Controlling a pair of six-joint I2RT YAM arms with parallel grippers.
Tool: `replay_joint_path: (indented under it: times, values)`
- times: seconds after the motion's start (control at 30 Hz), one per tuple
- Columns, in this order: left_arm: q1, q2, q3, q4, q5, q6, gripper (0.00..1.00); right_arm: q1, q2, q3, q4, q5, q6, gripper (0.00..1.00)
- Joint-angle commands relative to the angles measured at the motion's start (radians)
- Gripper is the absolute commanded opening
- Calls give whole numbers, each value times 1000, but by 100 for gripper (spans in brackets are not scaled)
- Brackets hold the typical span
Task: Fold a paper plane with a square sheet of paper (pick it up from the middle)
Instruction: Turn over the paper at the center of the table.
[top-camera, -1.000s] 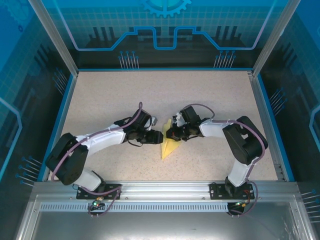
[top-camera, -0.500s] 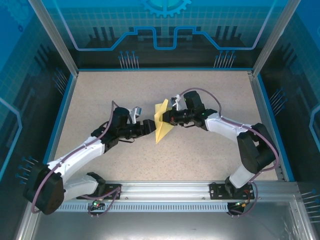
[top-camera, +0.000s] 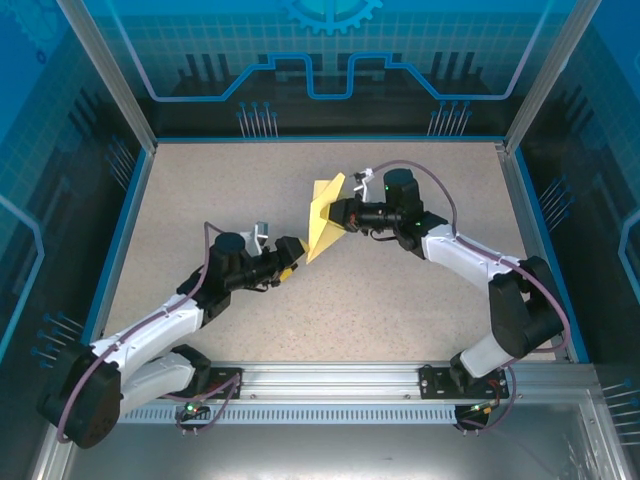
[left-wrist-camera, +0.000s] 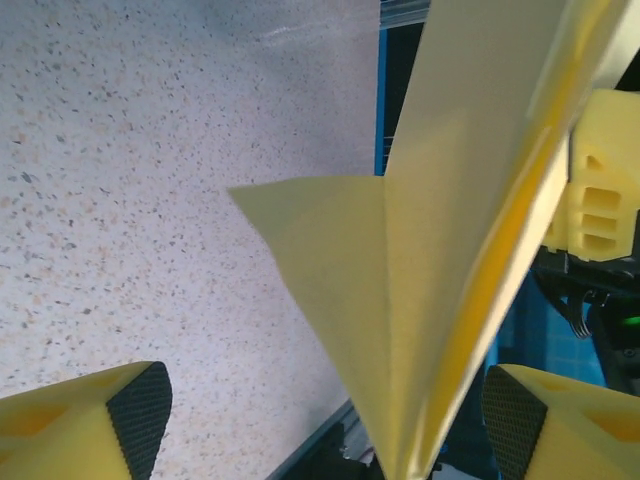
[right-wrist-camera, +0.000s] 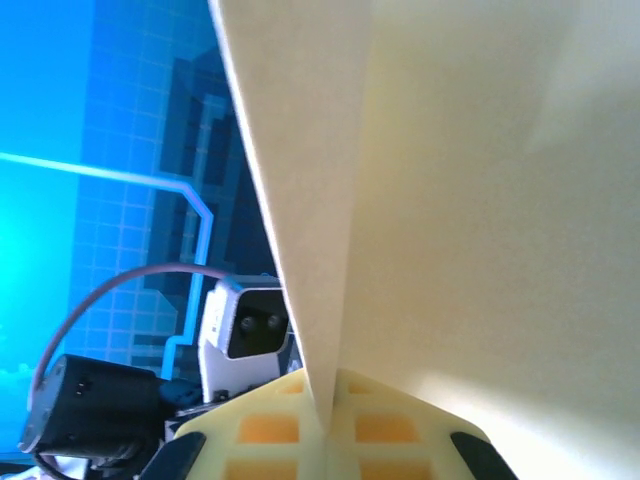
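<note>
Paper plane (top-camera: 322, 218): was held in the air above the table (top-camera: 430, 300), near its middle, by 1 gripper. The narrow tip was pointed down toward the left arm, and the wider end was raised toward the far side.
Right gripper (top-camera: 338, 213): was clamped on the plane's folded layers. In the right wrist view the crease was seen pinched between the yellow fingers (right-wrist-camera: 270, 400). This pinch was judged to keep the layers from springing apart.
Left gripper (top-camera: 291, 257): was spread wide just beside the tip, with nothing held. In the left wrist view the 2 fingertips (left-wrist-camera: 135, 415) were seen on either side of the tip, apart from the paper.
Reason for the wide jaws: room was judged to be left so the thin paper would not be dragged or creased.
Fold state: 1 wing was seen flared out beside the centre crease. Folding was judged nearly done, though this could not be confirmed.
Risk: slipping in a single pinch was considered possible.
</note>
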Motion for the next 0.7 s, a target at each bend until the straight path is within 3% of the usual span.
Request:
replay_joint_path:
  times: [0.0, 0.3, 0.5, 0.67]
  values:
    - [-13, -7, -8, 169, -2, -126, 86, -14, -34, -2, 84, -10, 50, 1]
    - [-15, 52, 40, 256, 14, -158, 83, -14, -34, -16, 122, -21, 87, 0]
    - [-13, 88, 64, 300, 34, -155, 67, -14, -46, -35, 127, -23, 96, 0]
    - [-12, 104, 85, 302, 56, -137, 59, -14, -54, -47, 134, -27, 101, 0]
